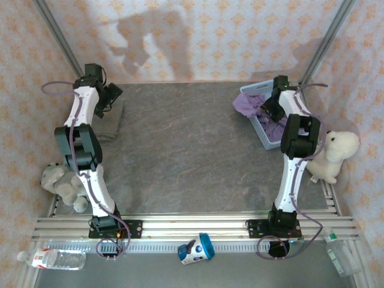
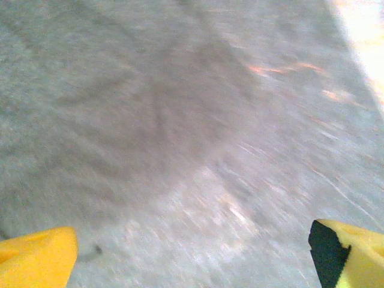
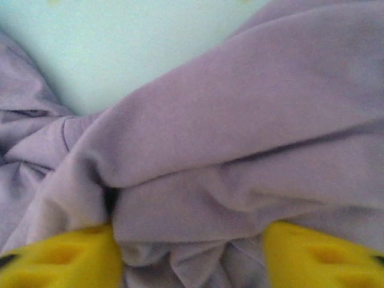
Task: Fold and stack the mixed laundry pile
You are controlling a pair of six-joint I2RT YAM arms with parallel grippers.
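Here, the right gripper (image 3: 192, 255), jaws apart astride the purple T-shirt (image 3: 240, 138) in the basket (image 1: 253, 89), should close deep on one fold, while the left gripper (image 2: 192, 252) hangs, jaws apart, by the grey garment (image 1: 111, 127).

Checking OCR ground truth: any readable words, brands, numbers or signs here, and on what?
No text is readable.
Red and white label on the plastic bottle: too small to read.
Dark print on the blue and white container: too small to read.
The lavender T-shirt: no print on the folds in view.
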